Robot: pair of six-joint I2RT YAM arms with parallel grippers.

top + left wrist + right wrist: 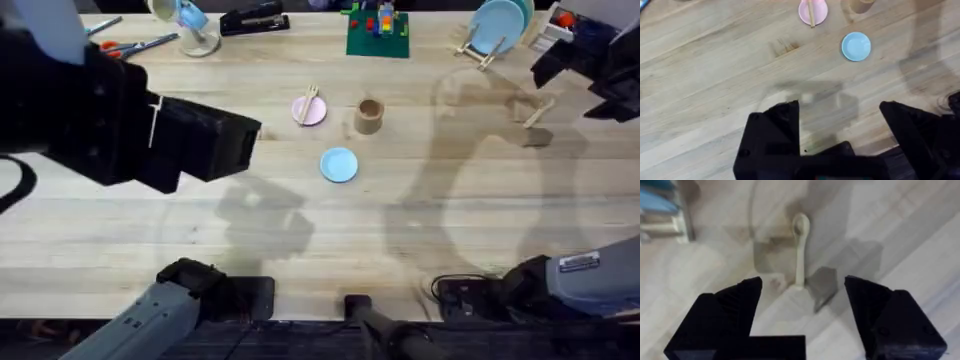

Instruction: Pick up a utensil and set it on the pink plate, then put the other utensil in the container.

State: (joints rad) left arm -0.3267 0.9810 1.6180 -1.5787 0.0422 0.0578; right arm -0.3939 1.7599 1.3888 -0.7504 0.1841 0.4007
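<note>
Wooden table carries the fork on the pink plate. Near the far right edge the spoon lies just ahead of the right gripper, between its spread fingers. Left gripper is open too.

A small light blue plate sits near the middle of the wooden surface. Along the far edge are a black stapler, a green brick board with colorful blocks, scissors, and a blue plate in a rack.
</note>
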